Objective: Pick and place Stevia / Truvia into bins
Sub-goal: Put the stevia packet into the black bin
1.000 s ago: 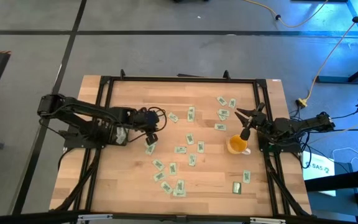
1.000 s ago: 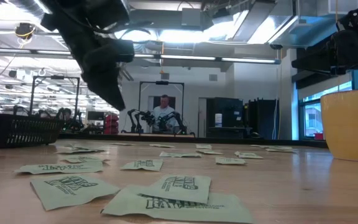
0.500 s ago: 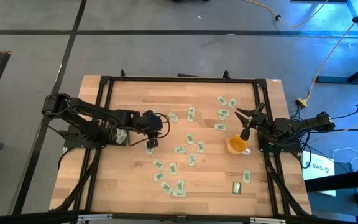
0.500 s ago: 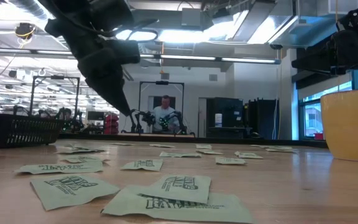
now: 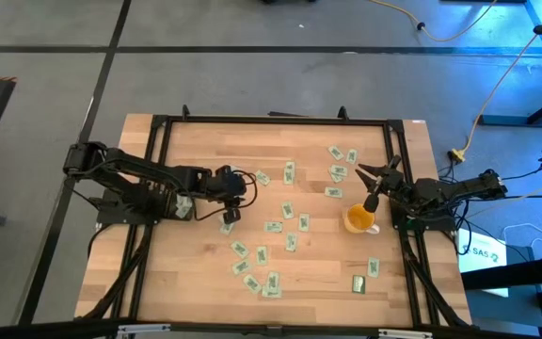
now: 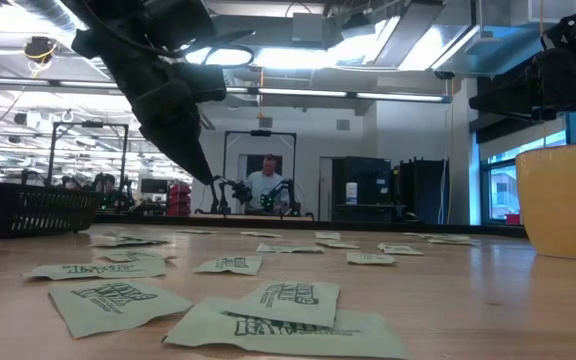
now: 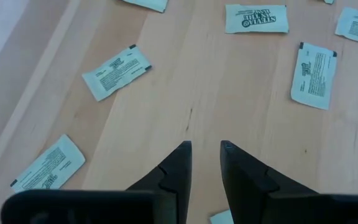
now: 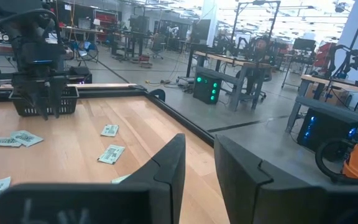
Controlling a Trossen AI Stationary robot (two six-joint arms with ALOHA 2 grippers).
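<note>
High view: some two dozen pale green paper sachets [image 5: 273,227] lie scattered over the wooden table [image 5: 196,282]; the black mesh bin [image 5: 179,204] sits under the left arm.

Left wrist view: left gripper [image 7: 205,148] hovers slightly parted, empty.

Right wrist view: right gripper [image 8: 199,142] waits, parted, empty.

Most work looks undone.

light: bright, even — ceiling strips [image 6: 298,95] glare | shadows: soft | blur: nearest sachets [image 6: 286,318] — low view
</note>
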